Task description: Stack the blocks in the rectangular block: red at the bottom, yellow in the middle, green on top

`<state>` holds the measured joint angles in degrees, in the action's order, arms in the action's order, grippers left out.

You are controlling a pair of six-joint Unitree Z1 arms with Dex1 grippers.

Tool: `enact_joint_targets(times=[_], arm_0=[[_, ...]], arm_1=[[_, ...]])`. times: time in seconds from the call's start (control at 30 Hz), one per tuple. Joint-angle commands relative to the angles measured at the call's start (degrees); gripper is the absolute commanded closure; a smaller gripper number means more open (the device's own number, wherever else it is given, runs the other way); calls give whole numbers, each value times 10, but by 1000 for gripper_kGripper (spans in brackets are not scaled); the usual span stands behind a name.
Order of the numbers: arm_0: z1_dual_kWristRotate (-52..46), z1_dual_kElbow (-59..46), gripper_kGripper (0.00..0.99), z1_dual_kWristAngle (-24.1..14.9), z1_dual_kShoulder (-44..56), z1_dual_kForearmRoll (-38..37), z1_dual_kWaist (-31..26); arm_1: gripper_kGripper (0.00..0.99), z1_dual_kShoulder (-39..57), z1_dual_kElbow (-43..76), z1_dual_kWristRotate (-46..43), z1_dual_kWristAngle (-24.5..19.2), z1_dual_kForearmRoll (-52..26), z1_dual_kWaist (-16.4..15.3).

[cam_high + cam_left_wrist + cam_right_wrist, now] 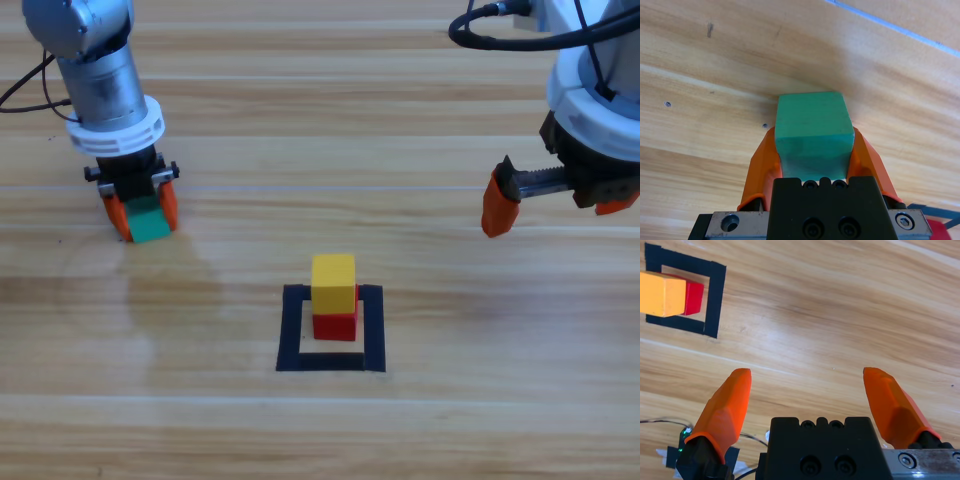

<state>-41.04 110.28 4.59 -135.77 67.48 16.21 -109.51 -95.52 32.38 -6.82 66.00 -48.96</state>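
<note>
Trouble, if it comes, will come at the top of a two-cube column you must not nudge. Your left gripper (142, 208) sits at about ten o'clock from the black tape square (331, 362), well apart from it, with both orange jaws clamped on the sides of the teal-green cube (812, 136); the left wrist view shows the cube pinched near the tips, its far face jutting past them toward the wooden table (300, 130). Whether the cube is touching the wood or just clear of it, you cannot tell from these views. Inside the square the yellow cube (333, 283) already rests on the red cube (335, 326), and the pair stands toward the twelve o'clock side of the outline, not centred. That is your first hazard: aim at the middle of the tape and you will set green down off the yellow top, with an overhang that could tip it. The second is a low approach from ten o'clock, where a jaw or the cube's lower edge may catch yellow and shove it off red. A grip this shallow could also let green twist on the way. Your right gripper (555, 205) hangs at about two o'clock from the square, jaws spread wide and holding nothing; it looks clear of your likely path.
</note>
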Motion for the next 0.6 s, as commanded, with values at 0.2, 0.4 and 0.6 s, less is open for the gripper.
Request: enact_joint_targets(times=[0.2, 0.4, 0.6], arm_0=[[86, -29, 990, 1, 100, 5, 14], [169, 88, 990, 8, 71, 87, 35], [215, 122, 990, -5, 67, 132, 73]], arm_1=[[0, -48, 16, -14, 41, -12, 13], [0, -48, 17, -14, 44, -13, 13], [0, -48, 18, -14, 48, -13, 13]])
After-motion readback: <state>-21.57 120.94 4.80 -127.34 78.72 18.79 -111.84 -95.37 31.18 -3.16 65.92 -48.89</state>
